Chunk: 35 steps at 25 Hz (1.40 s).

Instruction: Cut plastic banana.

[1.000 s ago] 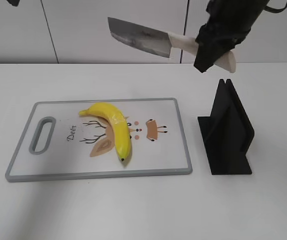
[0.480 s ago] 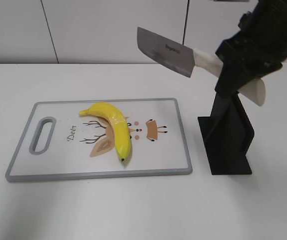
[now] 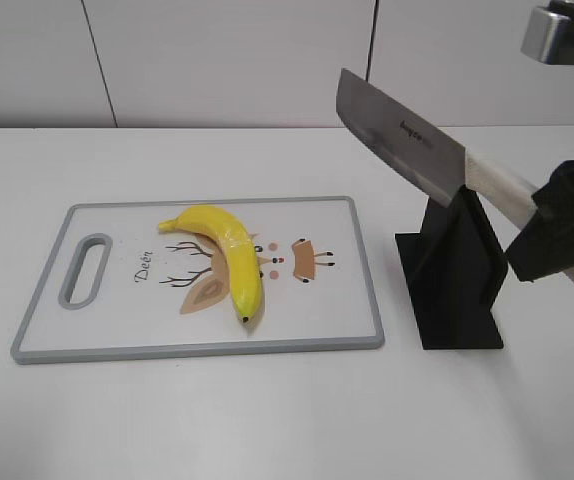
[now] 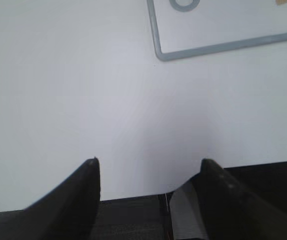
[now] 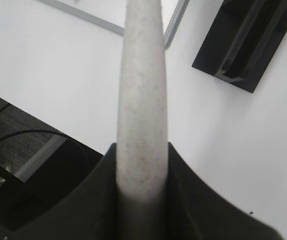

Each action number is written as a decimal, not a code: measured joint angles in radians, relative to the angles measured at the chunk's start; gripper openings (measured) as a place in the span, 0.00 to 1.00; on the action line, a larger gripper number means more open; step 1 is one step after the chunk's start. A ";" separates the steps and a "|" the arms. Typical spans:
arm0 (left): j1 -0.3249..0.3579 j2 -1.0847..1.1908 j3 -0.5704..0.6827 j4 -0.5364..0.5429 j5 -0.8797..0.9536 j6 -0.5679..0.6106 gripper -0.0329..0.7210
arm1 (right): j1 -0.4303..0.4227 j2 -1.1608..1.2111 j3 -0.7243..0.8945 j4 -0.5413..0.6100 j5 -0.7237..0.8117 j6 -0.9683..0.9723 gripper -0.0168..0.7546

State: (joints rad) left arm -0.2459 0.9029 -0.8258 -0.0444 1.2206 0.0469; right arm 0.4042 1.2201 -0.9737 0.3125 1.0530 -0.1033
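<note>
**Knife's up, banana's waiting**

Left gripper (image 4: 146, 172) first, since it's furthest left: it's hanging over bare table (image 4: 83, 100) with its fingers spread and nothing between them, and a corner of the cutting board (image 4: 158, 50) is peeking in at the top of its wrist view. Not doing anything useful.

Moving right in the exterior view, the plastic banana (image 3: 229, 255) is lying on the cutting board (image 3: 357, 260), centre-left of frame, curving down over the printed deer picture with its dark tip pointing at the board's near edge. It's looking whole to me, no cut showing.

Further right, the knife (image 3: 399, 135) is hanging in the air above the black knife stand (image 3: 455, 265), blade angling up toward the top middle. The stand's slot is sitting empty. At the right edge the right gripper (image 5: 139, 165) is clamping the pale handle (image 5: 141, 75).

My read: the knife is in hand but not cutting. Next it needs lowering into the black stand's slot.
</note>
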 joint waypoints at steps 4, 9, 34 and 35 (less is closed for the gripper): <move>0.000 -0.176 0.097 0.000 0.001 -0.001 0.81 | 0.000 -0.056 0.039 -0.001 -0.048 0.082 0.24; 0.000 -0.419 0.167 0.001 0.003 -0.001 0.81 | 0.000 -0.065 0.046 -0.057 -0.104 0.234 0.24; 0.000 -0.908 0.337 0.055 -0.131 -0.001 0.81 | 0.000 0.154 0.046 -0.247 -0.190 0.470 0.24; 0.000 -0.908 0.337 0.056 -0.132 -0.001 0.81 | 0.000 0.166 0.046 -0.247 -0.191 0.469 0.24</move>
State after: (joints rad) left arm -0.2459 -0.0050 -0.4891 0.0114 1.0887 0.0460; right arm 0.4042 1.3861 -0.9273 0.0655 0.8620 0.3654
